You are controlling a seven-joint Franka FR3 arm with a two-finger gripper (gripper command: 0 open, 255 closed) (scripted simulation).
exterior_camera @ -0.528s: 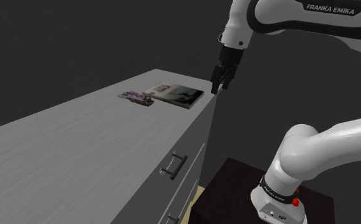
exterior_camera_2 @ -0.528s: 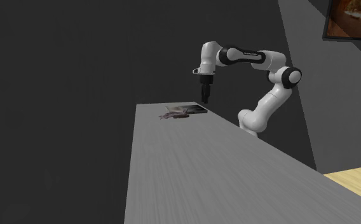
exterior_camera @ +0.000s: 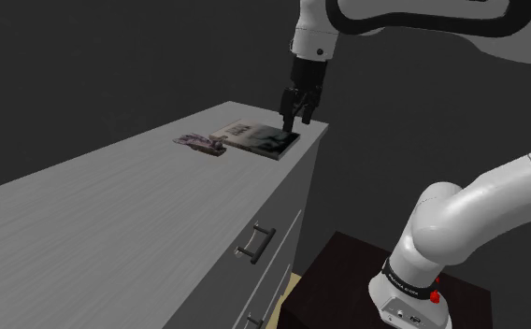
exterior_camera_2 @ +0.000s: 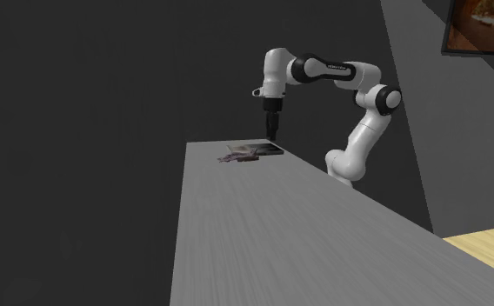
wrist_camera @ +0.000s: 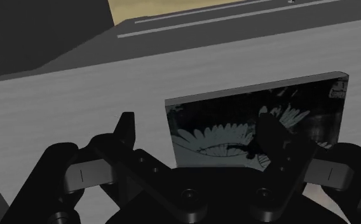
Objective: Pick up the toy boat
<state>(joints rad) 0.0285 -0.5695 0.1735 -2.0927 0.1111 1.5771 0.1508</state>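
The toy boat (exterior_camera: 201, 143) is a small purplish-grey thing lying flat on the grey dresser top (exterior_camera: 114, 215), near its far end. It also lies at the far end of the top in the second exterior view (exterior_camera_2: 235, 159). Right beside it rests a dark book with a pale flower cover (exterior_camera: 261, 137) (exterior_camera_2: 260, 149) (wrist_camera: 255, 121). My black gripper (exterior_camera: 294, 118) (exterior_camera_2: 272, 133) (wrist_camera: 198, 137) hangs open just above the book's far corner, a short way from the boat. Its fingers (wrist_camera: 125, 130) stand apart with nothing between them.
The dresser's front drops off beside the book, with a drawer handle (exterior_camera: 254, 245) below. My dark stand (exterior_camera: 343, 271) sits close to the dresser. A framed picture (exterior_camera_2: 484, 26) hangs on the far wall above a wooden floor (exterior_camera_2: 484, 248).
The gripper has swung toward the shoulder view's left, from past the dresser's edge to over the book's corner, closer to the boat. Boat and book have not moved.
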